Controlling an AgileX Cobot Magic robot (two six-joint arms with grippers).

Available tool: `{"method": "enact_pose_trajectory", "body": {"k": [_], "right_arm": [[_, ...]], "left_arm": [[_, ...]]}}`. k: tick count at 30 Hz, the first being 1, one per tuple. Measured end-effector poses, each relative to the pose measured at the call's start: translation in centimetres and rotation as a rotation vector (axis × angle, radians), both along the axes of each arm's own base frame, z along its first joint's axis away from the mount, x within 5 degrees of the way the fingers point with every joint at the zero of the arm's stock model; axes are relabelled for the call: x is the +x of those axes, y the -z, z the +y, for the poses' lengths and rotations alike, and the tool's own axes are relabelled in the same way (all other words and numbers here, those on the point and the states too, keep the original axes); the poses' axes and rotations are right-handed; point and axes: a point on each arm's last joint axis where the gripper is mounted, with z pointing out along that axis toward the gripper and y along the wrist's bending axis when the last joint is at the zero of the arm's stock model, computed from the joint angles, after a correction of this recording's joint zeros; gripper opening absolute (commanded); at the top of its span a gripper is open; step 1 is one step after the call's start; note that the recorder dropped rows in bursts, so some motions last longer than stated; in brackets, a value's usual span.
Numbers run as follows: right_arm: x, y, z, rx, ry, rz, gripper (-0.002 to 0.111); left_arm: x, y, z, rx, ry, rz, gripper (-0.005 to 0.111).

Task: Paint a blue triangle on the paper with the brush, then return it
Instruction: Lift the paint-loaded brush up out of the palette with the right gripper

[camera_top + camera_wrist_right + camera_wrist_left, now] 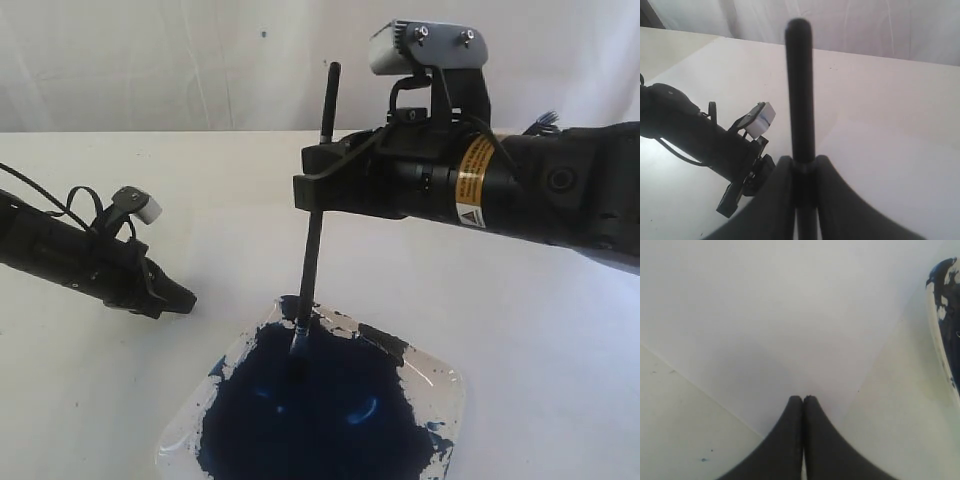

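Exterior view: the right gripper [310, 185] pinches the brush [309, 265] at mid-handle, its jaws clamped on the black shaft. The long axis of the brush stands nearly upright, its top leaning slightly to the right of that view. The bristle end is down in the dark paint pool [320, 410] of the clear tray [450, 385].

The left gripper [180, 298] is empty, its fingers pressed together. It hovers low over the paper [790, 315], just beside the tray.

Judgement: the paper lies behind the tray, back from the brush tip, so the loaded brush must lift and cross that way. No blue triangle is visible on the sheet.

Writing: a yellow label [478, 170] on the right arm cannot be read.
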Motion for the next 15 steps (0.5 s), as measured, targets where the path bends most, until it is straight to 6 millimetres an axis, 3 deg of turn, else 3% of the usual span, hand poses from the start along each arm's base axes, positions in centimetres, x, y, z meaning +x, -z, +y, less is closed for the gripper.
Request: {"method": "enact_pose_trajectory", "body": {"k": [4, 9, 11, 15], "right_arm": [[0.4, -1.0, 0.3, 0.02, 0.0, -0.023, 0.0], [1.4, -4.1, 1.2, 0.029, -0.02, -0.17, 0.0], [2.6, -5.2, 1.6, 0.062, -0.004, -0.197, 0.0], [5.6, -5.2, 2.8, 0.118, -0.006, -0.244, 0.0]], "left_arm": [[0.0, 0.0, 0.0, 0.0, 0.0, 0.0, 0.0], [0.0, 0.0, 0.0, 0.001, 0.002, 0.0, 0.0], [0.0, 0.0, 0.0, 0.001, 0.002, 0.0, 0.0], [0.0, 0.0, 0.0, 0.001, 0.002, 0.0, 0.0]]}}
